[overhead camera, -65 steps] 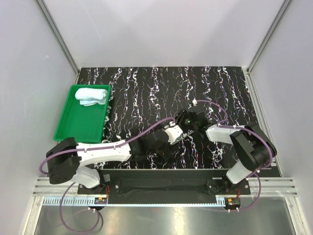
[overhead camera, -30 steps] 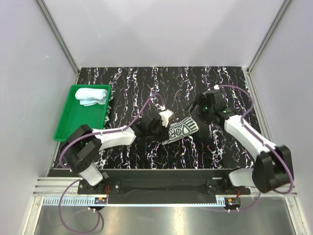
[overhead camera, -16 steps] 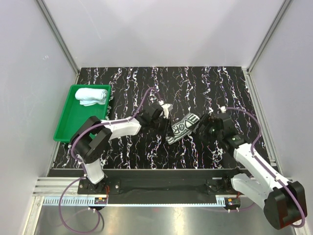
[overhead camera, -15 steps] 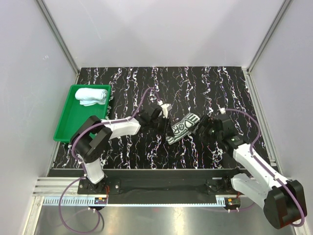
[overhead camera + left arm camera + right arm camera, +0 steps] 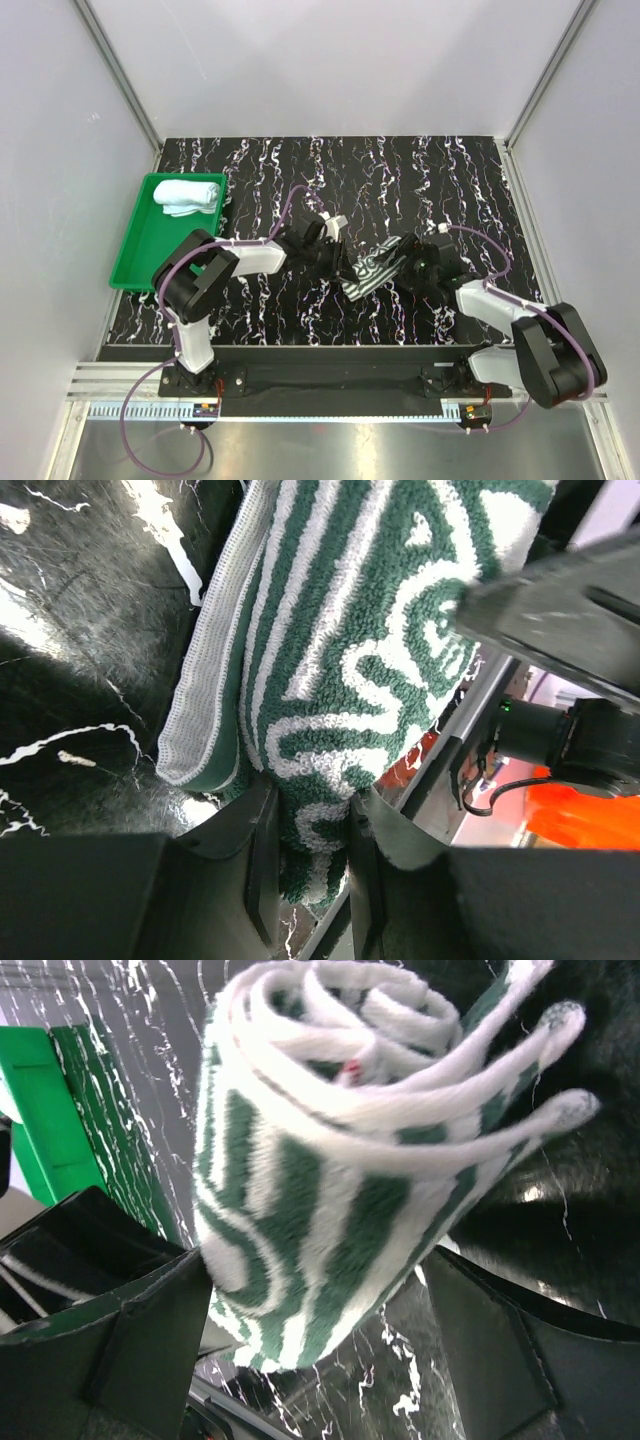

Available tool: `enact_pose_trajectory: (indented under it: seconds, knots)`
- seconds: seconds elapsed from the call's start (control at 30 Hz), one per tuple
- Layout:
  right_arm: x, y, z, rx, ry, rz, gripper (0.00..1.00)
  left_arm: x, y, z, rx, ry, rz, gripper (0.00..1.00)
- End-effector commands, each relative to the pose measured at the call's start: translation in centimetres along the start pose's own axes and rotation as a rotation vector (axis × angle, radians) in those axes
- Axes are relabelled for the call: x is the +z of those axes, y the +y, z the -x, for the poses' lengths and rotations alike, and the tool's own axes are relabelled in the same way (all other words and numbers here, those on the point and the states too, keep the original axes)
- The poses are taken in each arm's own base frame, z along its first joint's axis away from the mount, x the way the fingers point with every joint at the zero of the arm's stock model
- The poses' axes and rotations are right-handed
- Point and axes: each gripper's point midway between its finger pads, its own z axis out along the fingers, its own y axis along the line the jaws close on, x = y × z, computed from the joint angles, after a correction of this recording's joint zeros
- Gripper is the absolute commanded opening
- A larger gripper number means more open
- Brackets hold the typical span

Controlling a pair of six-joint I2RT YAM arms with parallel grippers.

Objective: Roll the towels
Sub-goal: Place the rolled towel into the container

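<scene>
- We see the striped towel (image 5: 372,267) rolled into a short thick bundle near the middle of the black marbled table (image 5: 300,170), a little to the right and nearer the near edge than the far one; the two grippers sit at its opposite ends.
- Its long axis runs on a diagonal from near-left to far-right; the near-left end points at the left arm, and the far-right end points at the right arm.
- In the wrist views its stripes read dark green and white; a band of curling pattern crosses it, and a plain white ribbed hem runs along one long side.
- The left gripper (image 5: 343,272) is clamped on the near-left end; its fingers (image 5: 262,865) stand narrow with a fold of cloth pinched between them.
- The right gripper (image 5: 405,263) meets the far-right end head-on, so its wrist camera looks at the spiral of layers; its fingers (image 5: 150,1350) stand wide on either side of the roll, each meeting the cloth; we cannot tell whether they squeeze it or only flank it.
- We cannot tell whether the roll rests on the table or is raised just off it.
- The light blue towel (image 5: 187,195) lies rolled at the far end of the green tray (image 5: 160,250), at the left of the table and well apart from both grippers; its long axis runs roughly left to right.
</scene>
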Motion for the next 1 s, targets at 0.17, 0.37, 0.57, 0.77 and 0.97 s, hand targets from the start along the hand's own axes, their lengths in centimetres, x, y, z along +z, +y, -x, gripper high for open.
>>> enact_pose_trajectory:
  seconds: [0.17,0.37,0.57,0.77,0.97]
  knots:
    - [2.2,0.8,1.4,0.0,-0.054,0.026,0.88,0.4,2.6,-3.9,-0.075,0.134,0.037,0.17]
    - [3.7,1.3,1.7,-0.012,-0.065,0.048,0.73,0.5,2.7,-4.6,-0.065,0.165,0.019,0.18]
    - [4.7,2.2,1.3,-0.023,-0.063,0.092,0.3,0.8,2.2,-5.4,-0.048,0.21,-0.009,0.18]
    - [5.1,3.9,0.3,-0.054,-0.031,0.179,0.0,0.2,1.2,-5.5,-0.009,0.199,-0.032,0.29]
    - [3.1,5.5,0.2,-0.111,-0.033,0.25,0.0,-2.6,-0.8,-4.2,0.097,0.103,-0.012,0.73]
